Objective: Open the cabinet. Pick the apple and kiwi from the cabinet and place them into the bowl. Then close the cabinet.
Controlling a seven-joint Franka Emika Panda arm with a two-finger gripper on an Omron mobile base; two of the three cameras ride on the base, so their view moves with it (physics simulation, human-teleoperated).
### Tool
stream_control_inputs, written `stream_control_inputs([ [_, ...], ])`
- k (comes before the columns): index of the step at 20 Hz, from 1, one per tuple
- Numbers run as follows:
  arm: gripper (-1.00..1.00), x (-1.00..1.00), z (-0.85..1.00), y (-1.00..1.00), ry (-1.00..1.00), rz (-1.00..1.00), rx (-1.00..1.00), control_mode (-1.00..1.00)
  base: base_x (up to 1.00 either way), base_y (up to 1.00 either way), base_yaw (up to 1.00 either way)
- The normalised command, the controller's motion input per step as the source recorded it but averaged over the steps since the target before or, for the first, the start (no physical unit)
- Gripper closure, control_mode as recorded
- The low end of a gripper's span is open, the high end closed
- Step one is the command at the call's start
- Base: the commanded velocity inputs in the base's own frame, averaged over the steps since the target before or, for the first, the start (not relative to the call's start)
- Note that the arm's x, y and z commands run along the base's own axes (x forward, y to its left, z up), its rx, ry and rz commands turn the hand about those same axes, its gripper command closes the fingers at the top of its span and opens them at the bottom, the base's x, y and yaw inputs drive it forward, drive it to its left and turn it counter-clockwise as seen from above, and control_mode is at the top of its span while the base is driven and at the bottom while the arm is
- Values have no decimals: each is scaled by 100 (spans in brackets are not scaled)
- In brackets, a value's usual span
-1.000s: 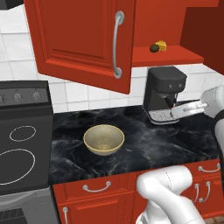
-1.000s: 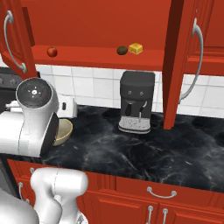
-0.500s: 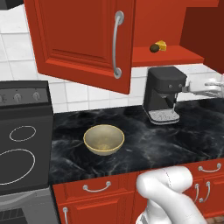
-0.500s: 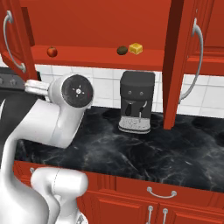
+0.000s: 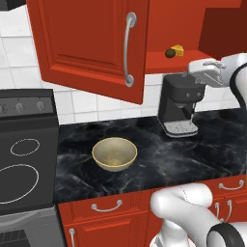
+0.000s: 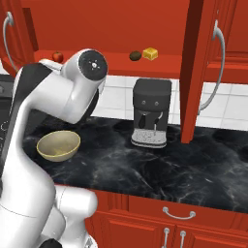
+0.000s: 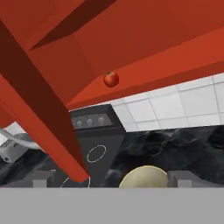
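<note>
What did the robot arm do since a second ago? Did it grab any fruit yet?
No fruit yet. The arm swung upward toward the open cabinet, so its gripper went from in front of the coffee machine up to shelf height, jaws still wide open and empty. The apple and kiwi stayed on the shelf, the bowl stayed empty on the counter, and the doors stayed open.

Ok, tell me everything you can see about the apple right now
The apple is a small, round, glossy red fruit with a tiny dark stem spot on top. It sits upright on the red shelf inside the open cabinet, near the shelf's left end in the right base view, well apart from the kiwi and the cheese wedge further right. Nothing touches it except the shelf. It looks whole and unmarked, and the bowl stands on the counter below it.
</note>
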Motion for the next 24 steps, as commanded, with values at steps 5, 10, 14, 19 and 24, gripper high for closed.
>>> stream_control_inputs([
  [5, -100, 66, 0, 21, 13, 0, 5, -100, 0, 0, 0],
  [10, -100, 43, 0, 49, 26, 7, 15, -100, 0, 0, 0],
  [14, -100, 15, 0, 55, 28, 14, 18, -100, 0, 0, 0],
  [19, -100, 28, -6, 79, 16, 8, 18, -100, 0, 0, 0],
  [24, -100, 19, -13, 94, 16, 9, 13, -100, 0, 0, 0],
])
